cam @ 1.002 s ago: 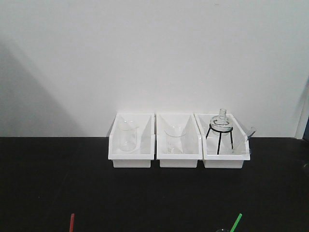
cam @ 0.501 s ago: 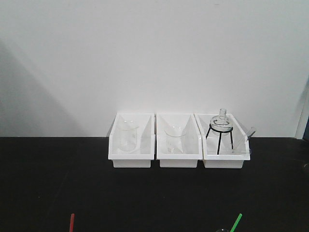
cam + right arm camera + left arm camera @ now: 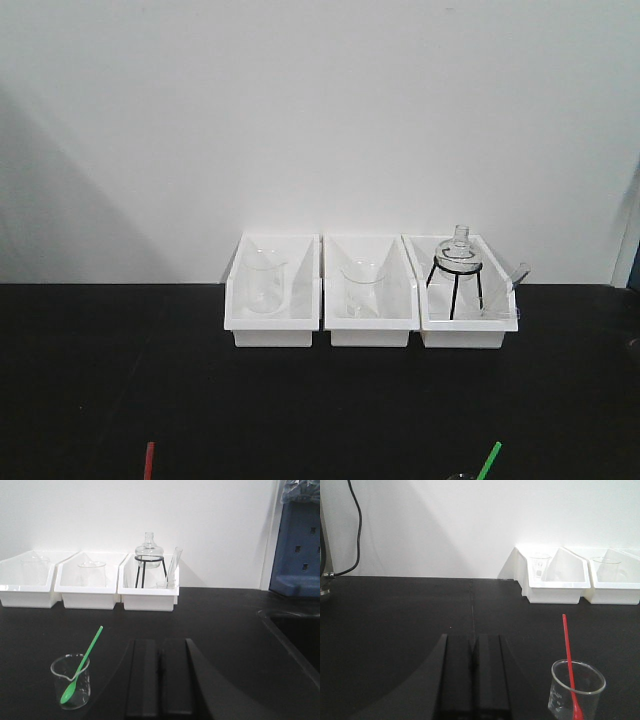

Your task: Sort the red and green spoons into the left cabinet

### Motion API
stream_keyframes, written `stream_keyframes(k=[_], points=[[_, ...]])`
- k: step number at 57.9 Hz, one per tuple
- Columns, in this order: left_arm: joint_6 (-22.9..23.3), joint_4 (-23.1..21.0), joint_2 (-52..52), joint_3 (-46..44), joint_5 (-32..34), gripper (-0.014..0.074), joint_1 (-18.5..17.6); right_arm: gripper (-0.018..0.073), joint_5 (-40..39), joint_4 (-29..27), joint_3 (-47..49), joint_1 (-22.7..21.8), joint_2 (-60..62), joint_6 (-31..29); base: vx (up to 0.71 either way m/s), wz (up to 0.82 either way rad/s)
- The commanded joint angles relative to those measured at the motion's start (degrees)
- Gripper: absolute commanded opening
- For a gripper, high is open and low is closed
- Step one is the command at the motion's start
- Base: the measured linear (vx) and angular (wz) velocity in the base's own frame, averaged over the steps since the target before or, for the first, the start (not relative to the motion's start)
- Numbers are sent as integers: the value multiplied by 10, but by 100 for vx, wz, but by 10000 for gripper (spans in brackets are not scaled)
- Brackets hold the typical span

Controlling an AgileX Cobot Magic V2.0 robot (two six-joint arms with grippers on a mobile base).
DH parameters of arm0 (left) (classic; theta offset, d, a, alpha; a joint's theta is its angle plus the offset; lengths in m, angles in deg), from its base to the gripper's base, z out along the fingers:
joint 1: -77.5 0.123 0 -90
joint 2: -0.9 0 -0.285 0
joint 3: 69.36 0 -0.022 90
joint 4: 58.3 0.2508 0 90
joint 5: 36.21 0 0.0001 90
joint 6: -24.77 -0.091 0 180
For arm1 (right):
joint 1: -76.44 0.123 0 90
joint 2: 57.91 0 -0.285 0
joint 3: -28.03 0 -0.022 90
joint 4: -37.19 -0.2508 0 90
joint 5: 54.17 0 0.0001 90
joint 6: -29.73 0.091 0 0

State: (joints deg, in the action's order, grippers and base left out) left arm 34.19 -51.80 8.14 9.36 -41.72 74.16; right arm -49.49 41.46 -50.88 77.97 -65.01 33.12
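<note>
Left wrist view is showing the left gripper (image 3: pixel 472 639) with its two black fingers (image 3: pixel 457 672) pressed together. Only a thin seam is showing between them, and they are holding nothing and touching nothing. The red spoon (image 3: pixel 568 652) is standing bowl-down in a small clear beaker (image 3: pixel 561 692) near and to the right of that gripper, well apart from it. Its handle is leaning up and out over the rim toward the far side. The beaker is sitting on the black table (image 3: pixel 395 615).

Right wrist view is showing the right gripper (image 3: pixel 160 642) the same way, its fingers (image 3: pixel 145 675) lying together side by side and gripping nothing. The green spoon (image 3: pixel 86 655) is resting bowl-down in another small beaker (image 3: pixel 82 692), near and left of this gripper and not touching it. Its handle is tilting up to the right.

Front view is catching only the handle tips at the near edge, with the red spoon (image 3: pixel 149 460) on the left and the green spoon (image 3: pixel 489 459) on the right, well apart.

Three white bins (image 3: pixel 272 335) are sitting in a row at the far side against the wall. The left and middle bins are each holding a clear beaker. The right one is holding a round flask (image 3: pixel 148 544) on a black tripod stand (image 3: pixel 142 572).
</note>
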Motion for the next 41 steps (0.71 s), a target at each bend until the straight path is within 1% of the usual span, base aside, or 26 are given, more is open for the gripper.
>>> stream_keyframes(k=[1,8,13,16,19,20,24,28,31,34,38,41], points=[[4,-1,-12,-1,52,2,-1,-6,-58,1,-6,-2,7,-6,0,0],[4,-1,-12,-1,52,2,-1,-6,-58,1,-6,-2,7,-6,0,0],[6,-1,-12,-3,82,2,-1,-6,-64,1,-5,-2,7,-6,0,0],[14,-1,-12,-6,100,2,-1,-6,-86,0,-5,-2,7,-5,0,0],[28,-1,-12,-7,132,2,-1,-6,-109,-4,-5,-2,7,0,0,0],[33,-1,-12,-7,154,2,-1,-6,-114,-4,-5,-2,7,1,0,0],[52,-1,-12,-7,212,2,-1,-6,-167,-16,-2,-2,7,21,0,0],[76,-1,-12,-14,257,2,-1,-6,-189,-30,14,-2,7,50,0,0],[92,-1,-11,-29,247,2,-1,-6,-186,-31,36,-2,7,64,0,0],[103,-1,-9,-57,215,2,-1,-6,-170,-28,70,-2,6,70,0,0],[102,1,2,-105,134,2,-1,-6,-119,-23,134,-2,-8,69,0,0],[88,6,24,-148,77,2,-1,-6,-77,-13,183,-2,-33,63,0,0]])
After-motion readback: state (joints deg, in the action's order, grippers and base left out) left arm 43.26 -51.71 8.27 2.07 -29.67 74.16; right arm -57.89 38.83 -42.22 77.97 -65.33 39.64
